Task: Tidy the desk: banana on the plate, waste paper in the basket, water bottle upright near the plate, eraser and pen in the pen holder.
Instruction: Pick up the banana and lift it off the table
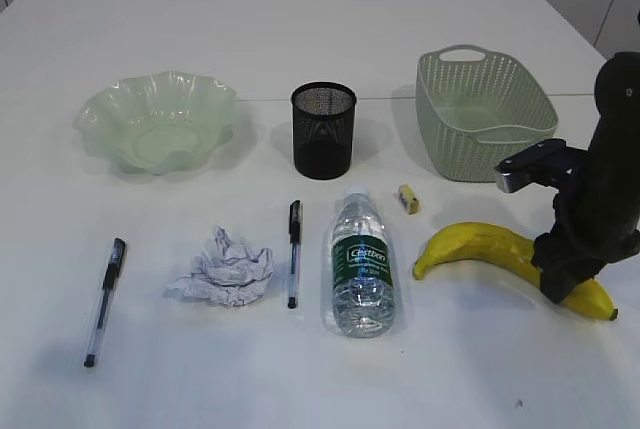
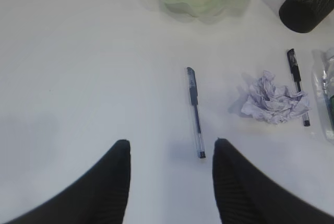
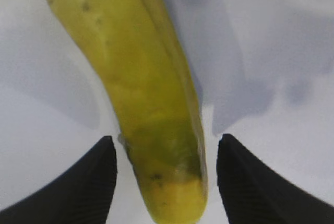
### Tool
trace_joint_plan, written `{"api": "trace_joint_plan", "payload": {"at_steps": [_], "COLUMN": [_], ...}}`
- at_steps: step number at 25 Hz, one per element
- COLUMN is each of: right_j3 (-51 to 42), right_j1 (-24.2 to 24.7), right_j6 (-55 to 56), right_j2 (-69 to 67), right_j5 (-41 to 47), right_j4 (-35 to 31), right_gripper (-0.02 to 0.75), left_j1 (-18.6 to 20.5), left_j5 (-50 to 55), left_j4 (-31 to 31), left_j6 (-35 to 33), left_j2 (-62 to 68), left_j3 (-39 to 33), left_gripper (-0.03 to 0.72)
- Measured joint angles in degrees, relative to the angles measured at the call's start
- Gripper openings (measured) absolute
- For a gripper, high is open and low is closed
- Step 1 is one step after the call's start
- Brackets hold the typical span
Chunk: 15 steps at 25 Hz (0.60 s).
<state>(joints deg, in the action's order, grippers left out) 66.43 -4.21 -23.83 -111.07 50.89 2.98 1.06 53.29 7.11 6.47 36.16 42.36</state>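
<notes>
- While the exterior view hides its fingertips, the right wrist view shows the right gripper (image 3: 164,179) spread, the banana (image 3: 141,88) between its jaws untouched.
- Left gripper (image 2: 169,153), unseen outside, stands spread just before 1 pen (image 2: 194,112).

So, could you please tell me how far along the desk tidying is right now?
Nothing looks done yet. In hand: the right claw straddles the banana, jaws open either side and not yet closed. Left: the waste paper, both pens, the eraser and the lying water bottle remain on the desk; plate, basket and pen holder stand empty.
</notes>
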Motion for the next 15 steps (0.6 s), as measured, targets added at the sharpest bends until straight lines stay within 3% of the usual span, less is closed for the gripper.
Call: {"api": "trace_joint_plan", "payload": {"at_steps": [15], "right_j3": [0.00], "right_j1": [0.00], "right_j6": [0.00], "right_j2": [-0.10], "right_j5": [-2.27], "right_j4": [0.04], "right_gripper": [0.414], "left_j1": [0.00], "left_j5": [0.00], "left_j4": [-2.51], "left_j6": [0.00], "left_j2": [0.00], "left_j3": [0.00], "left_gripper": [0.354]}}
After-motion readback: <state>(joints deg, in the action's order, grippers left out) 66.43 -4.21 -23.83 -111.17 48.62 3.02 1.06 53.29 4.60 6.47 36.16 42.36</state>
